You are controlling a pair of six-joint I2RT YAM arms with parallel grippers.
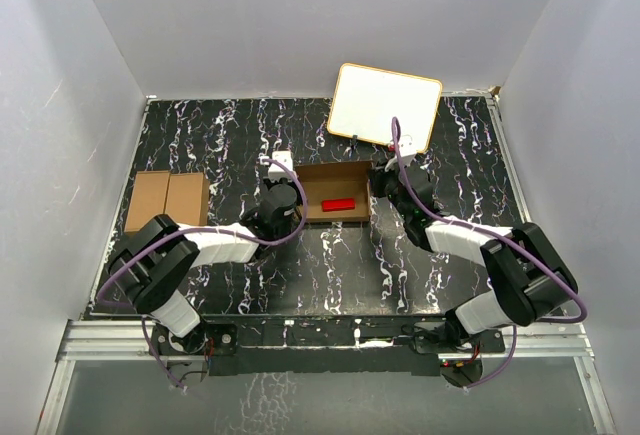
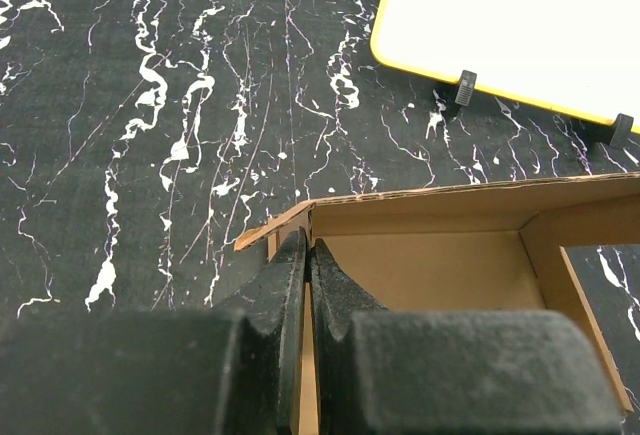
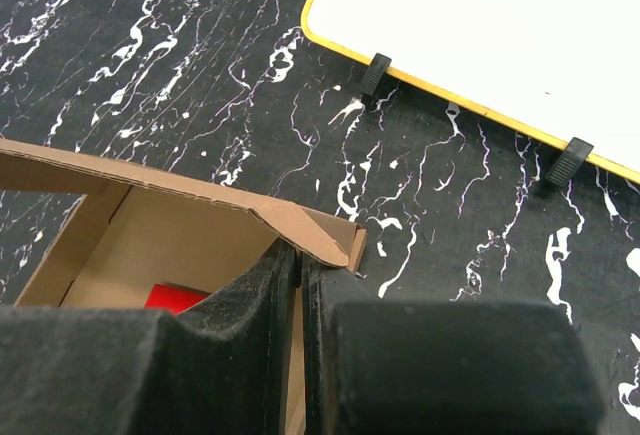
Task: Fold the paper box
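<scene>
Right wrist, unlike left: red block (image 3: 175,298); left tool (image 2: 305,255), right tool (image 3: 298,260) pinching paper box (image 3: 130,235).

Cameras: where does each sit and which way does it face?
Top: above and behind, looking down on the table and box; left arm and right arm show.
Left wrist: on the left arm, looking ahead past the shut left claw pinching a box wall.
Right wrist: likewise, past the shut right claw.
Both wrist views share the box and white board.
</scene>
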